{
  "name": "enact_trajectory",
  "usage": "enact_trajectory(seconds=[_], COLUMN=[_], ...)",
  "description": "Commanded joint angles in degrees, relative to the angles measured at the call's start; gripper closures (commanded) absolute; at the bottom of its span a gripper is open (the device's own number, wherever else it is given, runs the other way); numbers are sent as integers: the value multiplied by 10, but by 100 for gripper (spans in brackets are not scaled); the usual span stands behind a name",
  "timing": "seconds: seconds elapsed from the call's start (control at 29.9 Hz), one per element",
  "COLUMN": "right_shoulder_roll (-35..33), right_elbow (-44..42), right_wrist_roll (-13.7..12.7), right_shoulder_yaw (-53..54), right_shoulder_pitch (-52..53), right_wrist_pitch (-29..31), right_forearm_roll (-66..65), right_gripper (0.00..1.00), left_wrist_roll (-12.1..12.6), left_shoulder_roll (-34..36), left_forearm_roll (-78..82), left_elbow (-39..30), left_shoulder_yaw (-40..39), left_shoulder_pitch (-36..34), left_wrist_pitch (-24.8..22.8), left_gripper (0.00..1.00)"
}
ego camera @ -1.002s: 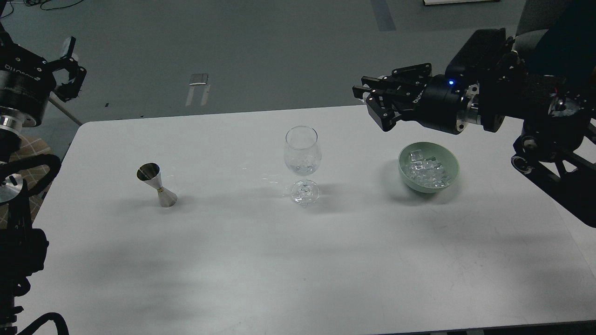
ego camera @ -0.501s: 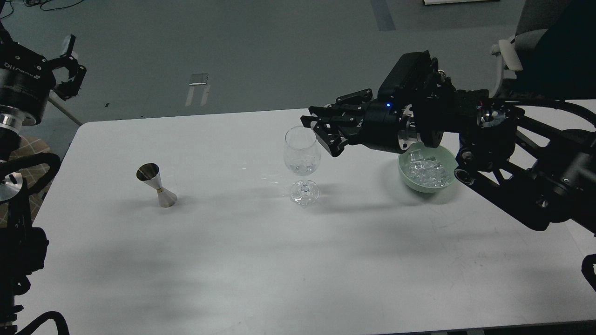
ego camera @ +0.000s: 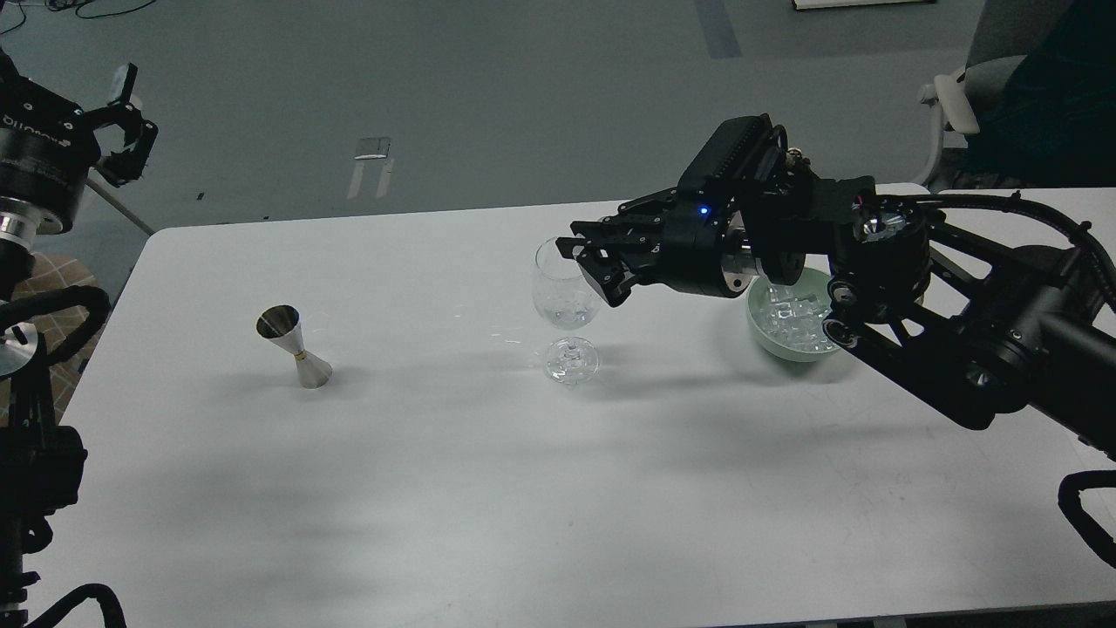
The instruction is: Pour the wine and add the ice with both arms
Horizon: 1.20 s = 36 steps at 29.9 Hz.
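Clear glass stands in the middle of the white bench. This wine glass is the thing to watch, and it has some ice cubes sitting in the bottom of its bowl.

My guess is that the glass could get knocked over. It is tall with a thin stem, and the right gripper is right at its rim, on the right side of the glass. A small push sideways could tip it. An ice cube could also miss the opening and slide off across the bench.

More ice lies in the green bowl to the right of the glass. The right arm hangs over that bowl and hides part of it. So most of the ice is behind the jaws, not under them.

Whether the right jaws pinch a cube I cannot tell; they are dark and bunched up.

Far to the left of the glass, above the bench edge, the left gripper has its jaws spread apart with nothing in them. Between it and the glass stands a shiny metal measuring cup.
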Motion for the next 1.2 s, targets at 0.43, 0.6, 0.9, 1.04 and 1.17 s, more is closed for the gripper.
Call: enact_trajectory(seconds=[0.43, 0.6, 0.9, 1.04, 1.17], right_shoulder_roll=[40, 45, 60, 66, 66], right_elbow=[-41, -51, -75, -81, -82], right_wrist_roll=[0, 0, 0, -1, -2], right_shoulder_yaw=[-2, -2, -2, -2, -2], right_shoulder_pitch=[17, 21, 27, 30, 30], right_wrist_pitch=[-1, -1, -1, -2, -3], right_forearm_roll=[0, 0, 0, 0, 0], right_gripper=[89, 89, 87, 81, 76], left_wrist_roll=[0, 0, 0, 0, 0], left_shoulder_roll=[0, -1, -1, -1, -2], left_forearm_roll=[-1, 0, -1, -1, -1], left_elbow=[-1, -1, -1, 0, -1], left_shoulder_yaw=[0, 0, -2, -2, -2], left_shoulder_pitch=[3, 3, 3, 3, 3], left_wrist_pitch=[0, 0, 0, 0, 0], left_gripper=[2, 2, 2, 2, 2])
